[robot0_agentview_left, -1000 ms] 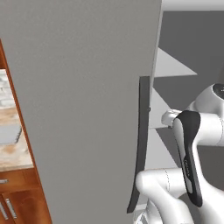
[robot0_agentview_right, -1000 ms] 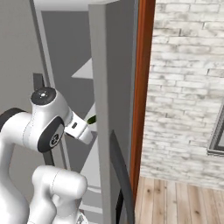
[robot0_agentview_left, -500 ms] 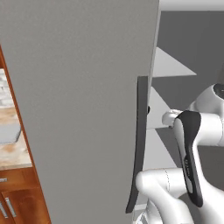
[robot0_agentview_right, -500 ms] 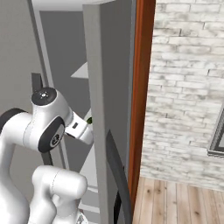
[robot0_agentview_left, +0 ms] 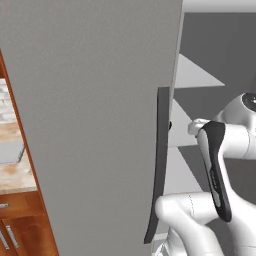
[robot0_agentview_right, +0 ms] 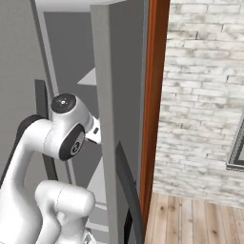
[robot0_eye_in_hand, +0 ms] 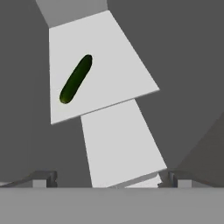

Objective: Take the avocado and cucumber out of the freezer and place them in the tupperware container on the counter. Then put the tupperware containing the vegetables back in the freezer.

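Up close, the white arm [robot0_agentview_left: 220, 175] bends at its elbow and reaches in past the edge of the open freezer door [robot0_agentview_left: 100, 125], whose broad grey slab stands at about nine o'clock of the arm in the left base view. A dark bar handle [robot0_agentview_left: 159, 165] runs down the door's edge, just beside the arm's forearm. In the right base view the arm's round joint [robot0_agentview_right: 64, 131] sits at nine o'clock of the door's narrow edge [robot0_agentview_right: 106, 124], with a reddish-brown wood panel [robot0_agentview_right: 155, 105] and a pale brick wall [robot0_agentview_right: 205, 95] off at three o'clock.

Looking along the hand, the claw [robot0_eye_in_hand: 107, 178] stands with its two tips wide apart at the bottom of the view, nothing between them. Beyond it, a pale lower shelf [robot0_eye_in_hand: 118, 144] of the freezer [robot0_eye_in_hand: 188, 65] runs up toward twelve o'clock. Farther in, a wider pale shelf [robot0_eye_in_hand: 118, 74] carries the cucumber [robot0_eye_in_hand: 76, 78], a glossy dark green piece lying flat and slanted, at about eleven o'clock from the claw and well apart from it.

Far off at the left base view's nine o'clock edge, a strip of the marbled bench [robot0_agentview_left: 15, 175] shows over wood cabinets, with a pale grey tupperware container [robot0_agentview_left: 11, 151] resting on it.
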